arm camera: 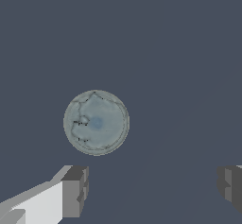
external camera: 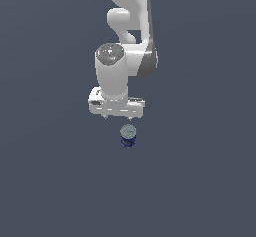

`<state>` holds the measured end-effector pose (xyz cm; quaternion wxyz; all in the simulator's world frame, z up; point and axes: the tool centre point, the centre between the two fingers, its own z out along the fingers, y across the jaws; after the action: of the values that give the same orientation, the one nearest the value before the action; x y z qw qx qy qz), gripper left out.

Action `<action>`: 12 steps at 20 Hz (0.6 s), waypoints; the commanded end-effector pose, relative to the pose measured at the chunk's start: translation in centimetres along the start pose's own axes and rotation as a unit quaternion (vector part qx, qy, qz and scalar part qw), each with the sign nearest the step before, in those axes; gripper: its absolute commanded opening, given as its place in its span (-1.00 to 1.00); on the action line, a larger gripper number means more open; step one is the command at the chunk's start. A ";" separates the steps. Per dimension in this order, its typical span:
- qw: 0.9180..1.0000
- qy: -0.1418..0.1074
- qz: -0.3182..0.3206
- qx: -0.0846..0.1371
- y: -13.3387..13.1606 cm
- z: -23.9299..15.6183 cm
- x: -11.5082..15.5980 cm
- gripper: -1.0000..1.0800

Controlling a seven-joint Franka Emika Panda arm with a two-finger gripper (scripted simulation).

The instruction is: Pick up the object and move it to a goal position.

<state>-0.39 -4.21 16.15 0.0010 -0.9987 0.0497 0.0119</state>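
The object (external camera: 128, 136) is a small can with a dark blue label and a silvery-grey flat top, standing upright on the dark grey floor. In the wrist view I look straight down on the round top of the object (arm camera: 96, 122). My gripper (external camera: 117, 117) hangs above the can, offset slightly toward the exterior view's left and farther back. Its two dark fingertips (arm camera: 75, 190) stand wide apart, so my gripper (arm camera: 151, 187) is open with nothing between them. The can lies outside the gap between the fingers.
The white arm (external camera: 127, 36) rises behind the gripper toward the top of the exterior view. A plain dark grey surface (external camera: 200, 181) surrounds the can on all sides.
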 end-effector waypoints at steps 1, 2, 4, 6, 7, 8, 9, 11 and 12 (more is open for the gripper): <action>1.000 0.000 0.000 0.000 0.0 0.0 0.0 0.92; 1.000 0.000 0.000 0.000 0.0 0.0 0.0 0.92; 1.000 0.001 -0.004 -0.002 0.1 -0.2 0.1 0.92; 1.000 0.004 -0.011 -0.006 0.3 -0.5 0.3 0.92; 1.000 0.005 -0.015 -0.008 0.4 -0.7 0.4 0.92; 1.000 0.007 -0.018 -0.010 0.5 -0.8 0.5 0.92; 1.000 0.007 -0.019 -0.012 0.6 -1.0 0.6 0.92; 1.000 0.009 -0.020 -0.014 0.7 -1.2 0.7 0.92; 1.000 0.008 -0.020 -0.014 0.8 -1.2 0.7 0.92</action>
<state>0.18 -4.95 17.22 -0.0117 -0.9995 0.0306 0.0044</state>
